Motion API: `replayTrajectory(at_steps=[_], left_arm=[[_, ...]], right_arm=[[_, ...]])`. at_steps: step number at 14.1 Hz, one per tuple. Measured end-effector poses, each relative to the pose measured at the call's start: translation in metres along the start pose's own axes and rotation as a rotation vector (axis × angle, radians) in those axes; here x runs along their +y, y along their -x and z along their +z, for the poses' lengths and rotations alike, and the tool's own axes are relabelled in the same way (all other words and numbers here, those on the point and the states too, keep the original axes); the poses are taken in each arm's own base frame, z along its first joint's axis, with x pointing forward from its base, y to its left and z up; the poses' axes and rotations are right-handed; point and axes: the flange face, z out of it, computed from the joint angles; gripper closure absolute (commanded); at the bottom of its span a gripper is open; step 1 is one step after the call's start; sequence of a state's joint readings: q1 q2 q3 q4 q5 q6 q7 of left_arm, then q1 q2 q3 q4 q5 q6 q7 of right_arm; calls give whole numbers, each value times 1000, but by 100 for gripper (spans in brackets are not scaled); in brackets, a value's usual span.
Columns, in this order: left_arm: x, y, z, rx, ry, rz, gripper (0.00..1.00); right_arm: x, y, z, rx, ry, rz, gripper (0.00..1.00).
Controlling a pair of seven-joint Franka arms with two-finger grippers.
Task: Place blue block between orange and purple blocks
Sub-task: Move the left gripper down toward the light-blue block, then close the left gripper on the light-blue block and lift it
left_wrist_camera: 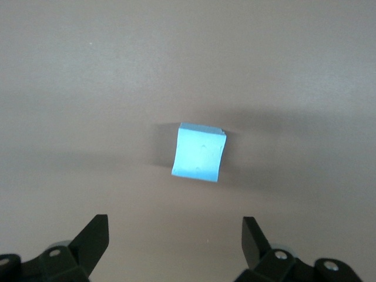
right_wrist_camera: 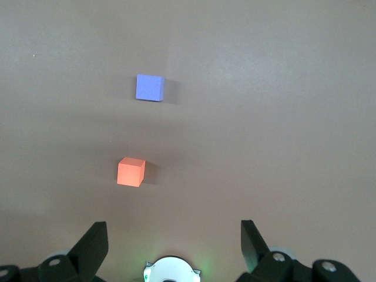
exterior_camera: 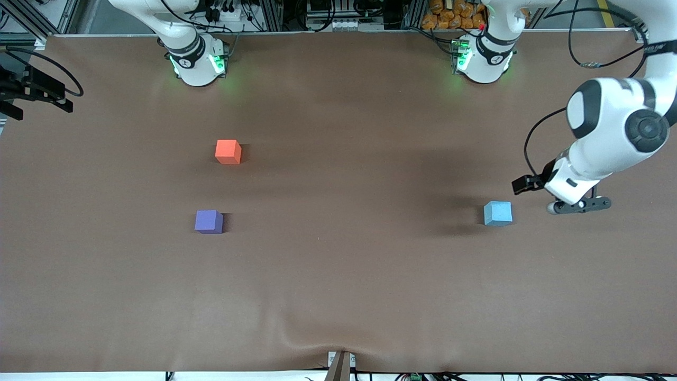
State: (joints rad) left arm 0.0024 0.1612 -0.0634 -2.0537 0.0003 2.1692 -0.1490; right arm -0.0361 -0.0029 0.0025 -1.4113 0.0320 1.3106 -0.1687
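The light sky-blue block point(exterior_camera: 497, 213) sits on the brown table toward the left arm's end; it also shows in the left wrist view point(left_wrist_camera: 199, 153). My left gripper point(exterior_camera: 579, 205) hangs well above the table beside it, farther toward that end of the table, open and empty point(left_wrist_camera: 175, 235). The orange block point(exterior_camera: 228, 152) and the purple block point(exterior_camera: 209, 221) sit apart toward the right arm's end, the purple one nearer the front camera. Both show in the right wrist view, orange point(right_wrist_camera: 131, 172) and purple point(right_wrist_camera: 149, 87). My right gripper point(right_wrist_camera: 174, 235) waits open and empty high over its own base, at the edge of the front view.
The right arm's base point(exterior_camera: 195, 61) and the left arm's base point(exterior_camera: 484, 58) stand along the table's top edge. My black right gripper with its cable juts in at the right arm's end. The brown cloth point(exterior_camera: 344, 275) has a small wrinkle at its front edge.
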Motion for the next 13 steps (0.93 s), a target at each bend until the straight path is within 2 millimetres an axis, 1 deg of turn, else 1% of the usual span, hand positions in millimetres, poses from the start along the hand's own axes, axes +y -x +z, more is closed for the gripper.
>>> replayTrajectory(at_steps=[3, 8, 11, 13], left_arm=[[2, 3, 37, -8, 1, 4, 0], [12, 1, 84, -35, 4, 20, 0], [15, -1, 108, -37, 7, 26, 0], [16, -2, 116, -37, 8, 25, 0]], right_arm=[[0, 0, 0, -1, 0, 0, 0], [0, 0, 0, -2, 0, 0, 0], [0, 0, 1, -6, -1, 0, 0], [0, 0, 1, -6, -1, 0, 0]])
